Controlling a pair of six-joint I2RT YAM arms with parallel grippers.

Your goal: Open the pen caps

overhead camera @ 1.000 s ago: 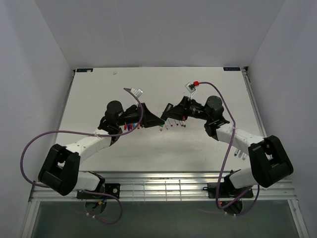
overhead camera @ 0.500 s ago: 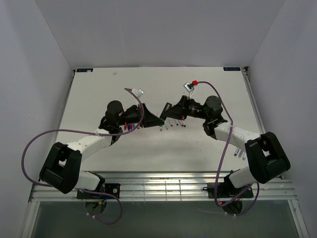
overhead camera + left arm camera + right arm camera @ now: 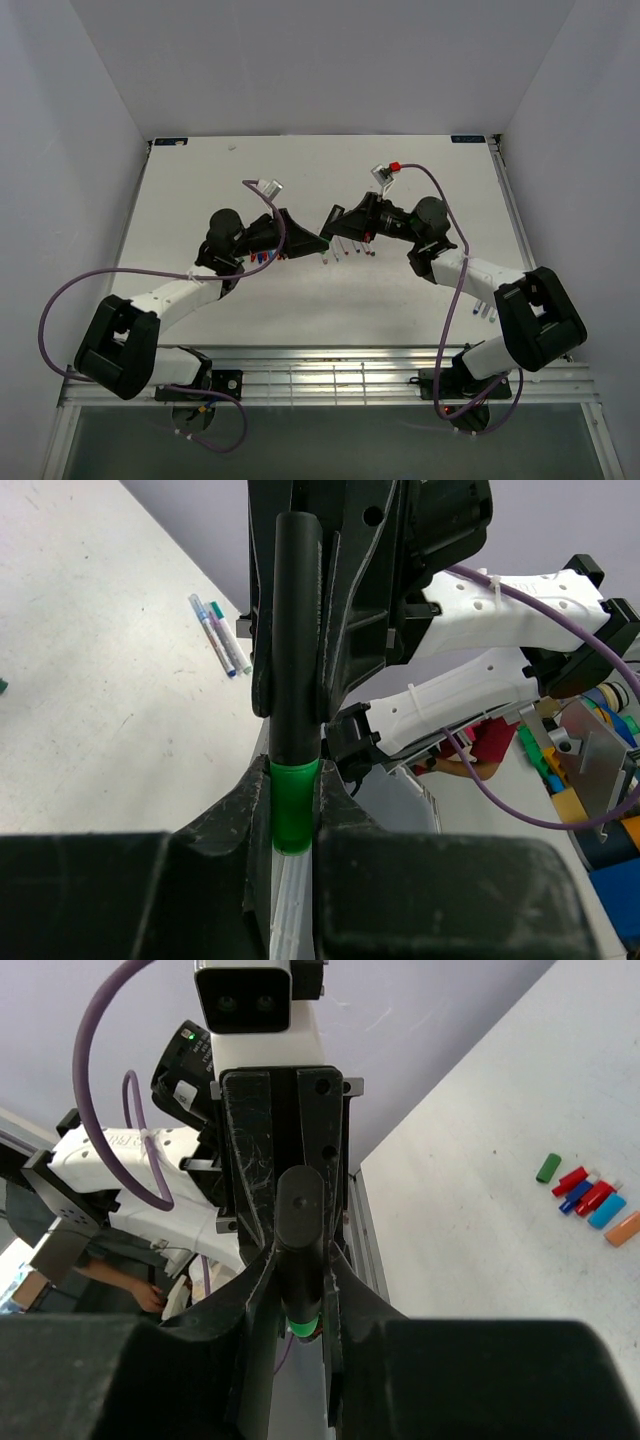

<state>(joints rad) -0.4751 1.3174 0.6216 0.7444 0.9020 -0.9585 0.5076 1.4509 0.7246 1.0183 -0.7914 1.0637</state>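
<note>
**Both arms grip one marker in mid-air, cap end to the left**

The left fingers (image 3: 232,825) are nearly closed, pinching the green cap (image 3: 295,805) of the black marker (image 3: 298,630) from both sides. The right fingers (image 3: 255,1280) are just as narrowly set and clamp the marker's black barrel. The blunt end of the barrel pokes out towards the right wrist camera. The marker is held up off the counter (image 3: 400,300), spanning the small gap where the two arms meet above the middle of it. In the left wrist view the green cap sits flush against the barrel, with no gap showing between them.

Loose caps (image 3: 585,1198) lie in a tight cluster on the counter, well apart from the marker. They are one green, two red, one dark blue, one light blue and one orange, the orange one cut off by the picture's edge. Three thin pens (image 3: 220,635) lie side by side further off.

From above, the marker's black barrel shows plainly where the two sets of fingers meet. The small pens and caps lying beneath the arms are too small for their colours to be told apart with certainty. In the right wrist view only a sliver of the green cap shows below the barrel. A pale strip under the cap in the left wrist view cannot be identified.
</note>
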